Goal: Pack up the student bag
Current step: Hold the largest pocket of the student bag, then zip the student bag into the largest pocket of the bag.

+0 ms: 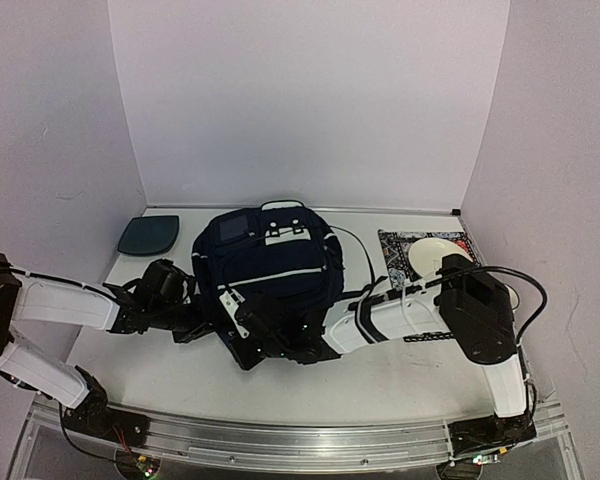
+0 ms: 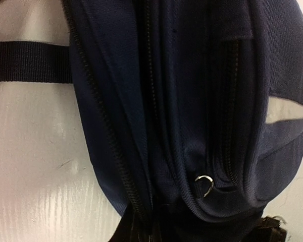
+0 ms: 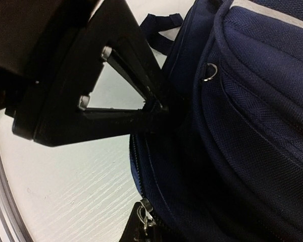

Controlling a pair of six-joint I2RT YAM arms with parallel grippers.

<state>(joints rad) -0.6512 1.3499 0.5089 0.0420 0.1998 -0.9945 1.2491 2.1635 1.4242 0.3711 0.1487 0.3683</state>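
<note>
The student bag (image 1: 265, 265), navy with thin white stripes, lies flat on the table's middle. My left gripper (image 1: 208, 322) is at its near-left edge, shut on the fabric beside the open zip. In the left wrist view (image 2: 156, 233) only dark finger ends show under the bag (image 2: 192, 101). My right gripper (image 1: 267, 340) is at the bag's near edge. In the right wrist view (image 3: 144, 233) it is shut on the metal zip pull (image 3: 145, 214) of the bag (image 3: 252, 126). The left gripper (image 3: 159, 108) shows there too, pinching the bag's edge.
A small dark teal flat pad (image 1: 147, 236) lies at the back left. A cream plate (image 1: 437, 256) sits on a patterned mat (image 1: 398, 245) at the back right. White walls close in three sides. A black strap (image 2: 25, 61) lies on the table.
</note>
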